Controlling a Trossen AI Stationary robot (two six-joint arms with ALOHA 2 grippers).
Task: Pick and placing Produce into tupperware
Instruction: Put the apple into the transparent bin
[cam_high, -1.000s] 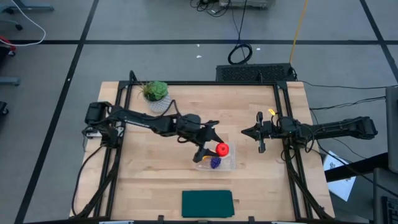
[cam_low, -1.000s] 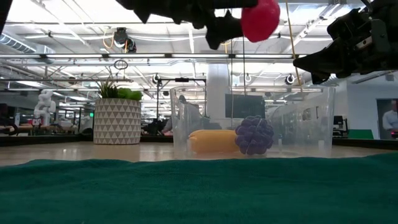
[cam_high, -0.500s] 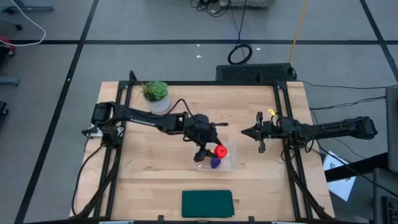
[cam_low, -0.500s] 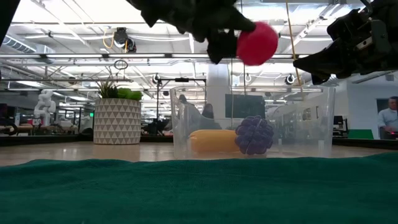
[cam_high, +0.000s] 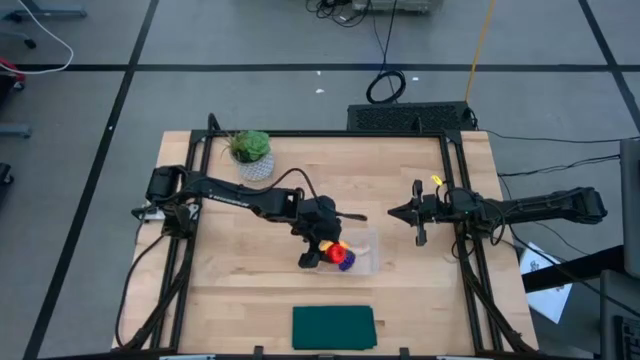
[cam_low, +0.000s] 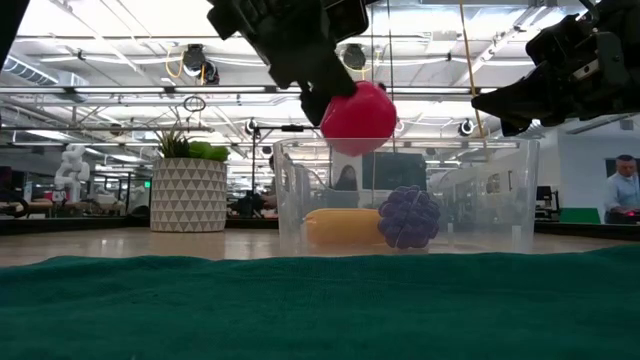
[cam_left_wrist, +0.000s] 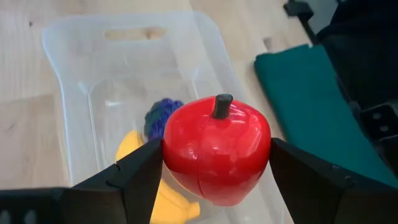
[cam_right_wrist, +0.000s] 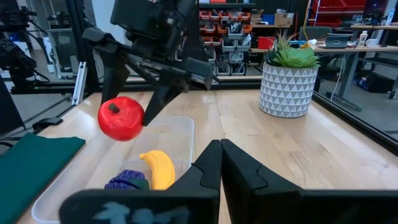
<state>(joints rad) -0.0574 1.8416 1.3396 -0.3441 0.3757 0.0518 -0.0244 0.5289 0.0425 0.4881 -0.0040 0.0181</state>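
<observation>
My left gripper (cam_left_wrist: 214, 174) grips apple (cam_left_wrist: 216, 150) over tub (cam_left_wrist: 74, 43) | banana (cam_left_wrist: 155, 186), grapes (cam_left_wrist: 160, 117) inside | right gripper (cam_high: 408, 213) clenched, waiting aside

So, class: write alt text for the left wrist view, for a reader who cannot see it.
The left gripper holds a red apple between its dark fingers above a clear tupperware that already holds a banana and purple grapes. A green mat lies beside it on the wooden table.

Looks like a robotics lab or workshop inside a large industrial hall: wooden desk (cam_high: 260, 270) with a black metal frame (cam_high: 190, 200), cables (cam_high: 386, 85) on grey floor, exposed ceiling trusses (cam_low: 120, 95), storage shelves with red bins (cam_right_wrist: 236, 31), other workstations behind.
</observation>
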